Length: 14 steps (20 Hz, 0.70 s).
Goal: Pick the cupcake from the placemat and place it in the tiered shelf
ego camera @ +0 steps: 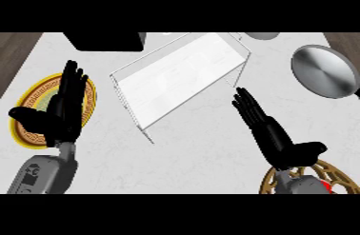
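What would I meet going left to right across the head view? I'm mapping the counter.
Round yellow mat under the left hand → tiered shelf → right hand → silver pan.

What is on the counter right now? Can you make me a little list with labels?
shelf: clear tiered shelf, middle of the counter
left hand: left hand, fingers straight, over a round gold-rimmed placemat
right hand: right hand, fingers straight, holding nothing
second mat: brown lattice placemat at lower right, something red on it, mostly hidden
pan: round metal pan, upper right
cupcake: not clearly visible
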### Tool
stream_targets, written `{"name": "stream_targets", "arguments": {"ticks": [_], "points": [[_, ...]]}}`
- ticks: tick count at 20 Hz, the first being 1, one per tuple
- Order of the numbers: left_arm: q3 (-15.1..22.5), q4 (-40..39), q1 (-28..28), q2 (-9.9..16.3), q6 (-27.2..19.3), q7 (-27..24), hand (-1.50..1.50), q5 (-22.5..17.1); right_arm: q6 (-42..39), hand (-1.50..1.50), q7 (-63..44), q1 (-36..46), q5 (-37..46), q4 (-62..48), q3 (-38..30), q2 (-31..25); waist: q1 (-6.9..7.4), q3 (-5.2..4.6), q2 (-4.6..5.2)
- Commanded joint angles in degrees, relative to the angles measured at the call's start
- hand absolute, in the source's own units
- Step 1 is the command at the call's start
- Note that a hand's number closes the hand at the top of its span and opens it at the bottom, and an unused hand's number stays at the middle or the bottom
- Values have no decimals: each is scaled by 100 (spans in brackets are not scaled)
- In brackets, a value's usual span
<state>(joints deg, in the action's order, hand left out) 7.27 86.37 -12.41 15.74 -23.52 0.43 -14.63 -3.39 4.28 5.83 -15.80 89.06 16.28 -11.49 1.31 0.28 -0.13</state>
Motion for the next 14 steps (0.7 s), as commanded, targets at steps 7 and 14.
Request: {"name": "stream_targets", "arguments": {"ticks": [7,14], "points": [[413,-514,1004,646,613,320,0,294,1248,-150,231,-1755,1265,-592,-2433,-2500,-1277,-111,109],[965,-575,1468,684,1264,26,0,432,-839,-150,2469,-2922,-1256,-1274,-4130,-1922,-492,-4,-32]]}}
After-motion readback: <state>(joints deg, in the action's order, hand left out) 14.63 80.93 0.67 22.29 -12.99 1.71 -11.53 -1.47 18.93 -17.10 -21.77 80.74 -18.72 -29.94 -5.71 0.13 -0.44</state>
